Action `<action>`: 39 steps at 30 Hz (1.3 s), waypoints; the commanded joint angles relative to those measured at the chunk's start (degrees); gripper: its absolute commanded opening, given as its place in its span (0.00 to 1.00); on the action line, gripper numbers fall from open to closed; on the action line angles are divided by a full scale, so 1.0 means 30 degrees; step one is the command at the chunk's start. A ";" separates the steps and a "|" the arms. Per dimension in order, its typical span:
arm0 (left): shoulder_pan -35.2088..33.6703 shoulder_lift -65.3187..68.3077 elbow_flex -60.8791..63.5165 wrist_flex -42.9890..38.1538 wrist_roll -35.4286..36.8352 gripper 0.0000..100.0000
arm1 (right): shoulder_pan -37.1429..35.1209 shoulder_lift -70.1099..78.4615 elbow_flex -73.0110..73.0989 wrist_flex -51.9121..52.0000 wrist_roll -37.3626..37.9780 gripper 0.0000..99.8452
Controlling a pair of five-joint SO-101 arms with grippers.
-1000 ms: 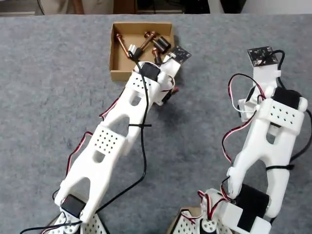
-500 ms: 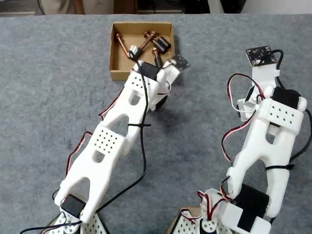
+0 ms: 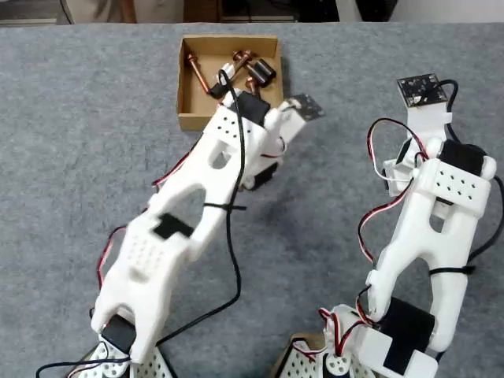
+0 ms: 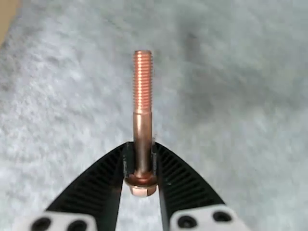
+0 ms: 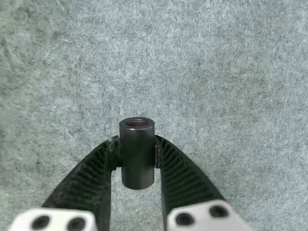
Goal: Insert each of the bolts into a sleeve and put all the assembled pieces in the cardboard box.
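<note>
1. Since a second ago, the left arm point(image 3: 213, 173) has swung its wrist a little away from the near corner of the cardboard box point(image 3: 187, 87), and its rear link now sits at a different angle. The right arm point(image 3: 441, 213) has stayed where it was.
2. High view: the box stands on the grey desk point(image 3: 94, 157), just beyond the left arm's wrist. Assembled pieces point(image 3: 256, 71), copper bolts with dark sleeves on them, lie inside the box. The left arm's white wrist covers its own tool from above. The right arm stands well apart from the box, stretched over bare desk.
3. Left wrist view: the left tool point(image 4: 139, 154) is clamped on a copper bolt point(image 4: 143, 96). Its two black fingers point(image 4: 113, 168) press on the smooth shank right next to the flanged head, which sits between the fingers towards the tool's base. The threaded end points straight out past the tips, over grey desk.
4. Right wrist view: the right tool point(image 5: 137, 143) is clamped on a black sleeve point(image 5: 137, 161). The ribbed fingers point(image 5: 175, 168) grip its sides near their tips. The sleeve's open bore faces outward beyond the tips, with grey desk behind it.
</note>
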 commanded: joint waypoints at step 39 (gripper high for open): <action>-0.4571 -2.2051 3.8359 -2.9626 -1.8989 0.02 | -0.0308 -0.0982 -0.0835 0.0147 0.0029 0.00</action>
